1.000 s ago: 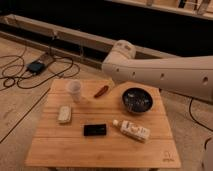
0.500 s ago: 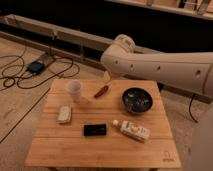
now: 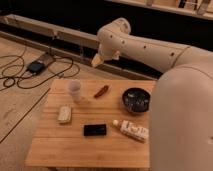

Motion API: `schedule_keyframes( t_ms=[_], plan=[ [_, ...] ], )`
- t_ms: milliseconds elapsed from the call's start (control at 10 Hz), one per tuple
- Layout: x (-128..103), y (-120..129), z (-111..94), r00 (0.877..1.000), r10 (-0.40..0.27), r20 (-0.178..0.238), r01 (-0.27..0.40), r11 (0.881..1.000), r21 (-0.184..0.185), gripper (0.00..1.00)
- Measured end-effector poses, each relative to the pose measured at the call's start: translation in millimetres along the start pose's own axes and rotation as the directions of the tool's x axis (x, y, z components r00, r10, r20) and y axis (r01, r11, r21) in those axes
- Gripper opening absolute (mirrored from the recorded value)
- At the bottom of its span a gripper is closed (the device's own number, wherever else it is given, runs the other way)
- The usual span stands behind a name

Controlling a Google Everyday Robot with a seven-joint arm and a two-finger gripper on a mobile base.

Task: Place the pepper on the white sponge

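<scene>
The pepper (image 3: pixel 101 91), small and reddish-brown, lies on the wooden table (image 3: pixel 60 150) near its far edge, between a pale cup and a dark bowl. The white sponge (image 3: pixel 65 113) rests on the table's left side, in front of the cup. My gripper (image 3: pixel 98 60) hangs in the air above and just beyond the table's far edge, pointing down and to the left, beyond the pepper and well above its height. It is open and holds nothing. The arm's bulky links fill the right side of the view and hide the table's right edge.
A pale cup (image 3: pixel 74 90) stands left of the pepper. A black bowl (image 3: pixel 136 100) sits at the right. A black flat rectangle (image 3: pixel 95 130) and a lying white bottle (image 3: pixel 131 130) are at the front. Cables and a small device (image 3: pixel 36 66) lie on the floor at left.
The arm has swung away at nearly the same height, bringing the gripper farther beyond the table's far edge. The objects on the table have not moved.
</scene>
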Motion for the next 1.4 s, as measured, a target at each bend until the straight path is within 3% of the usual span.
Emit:
schedule_keyframes(
  t_ms=[200,500,800,1000,1400],
  plan=[
    [-16.2,22.9,24.9,0.995,-0.087,-0.056,0.082,0.993,-0.088,0.8],
    [-30.3,35.2,48.0,0.979,-0.166,-0.117,0.147,0.977,-0.155,0.8],
    [-34.2,42.1,82.0,0.969,-0.181,-0.167,0.145,0.968,-0.205,0.8],
    [-36.7,43.9,95.7,0.97,-0.17,-0.173,0.129,0.966,-0.224,0.8],
    [-34.7,42.4,98.4,0.969,-0.168,-0.181,0.125,0.966,-0.224,0.8]
  ],
)
